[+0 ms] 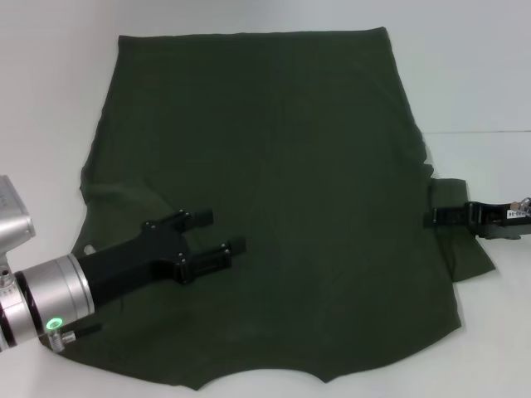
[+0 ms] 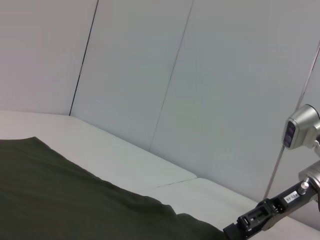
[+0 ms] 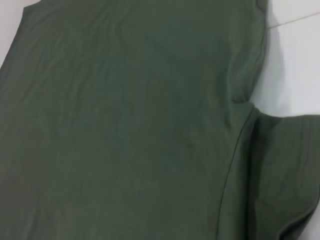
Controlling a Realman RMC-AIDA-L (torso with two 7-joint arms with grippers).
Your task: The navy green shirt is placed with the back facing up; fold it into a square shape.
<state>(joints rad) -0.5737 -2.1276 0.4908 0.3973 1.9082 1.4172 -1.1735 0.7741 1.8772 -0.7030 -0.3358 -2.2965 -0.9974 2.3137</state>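
Note:
The navy green shirt [image 1: 282,149] lies flat on the white table, its hem at the far side and its neck edge at the near side. My left gripper [image 1: 222,232] is open and empty, just above the shirt's near-left part. My right gripper [image 1: 430,218] is low at the shirt's right sleeve [image 1: 466,249], by the armpit seam. The left wrist view shows the shirt [image 2: 60,190] with the right gripper [image 2: 231,231] at its edge. The right wrist view shows the shirt's back [image 3: 125,125] and the right sleeve [image 3: 285,175]. The left sleeve is mostly hidden under my left arm.
The white table [image 1: 481,99] shows bare on both sides of the shirt and beyond its hem. A seam in the tabletop [image 1: 489,132] runs on the right. Pale wall panels [image 2: 200,75] stand behind the table.

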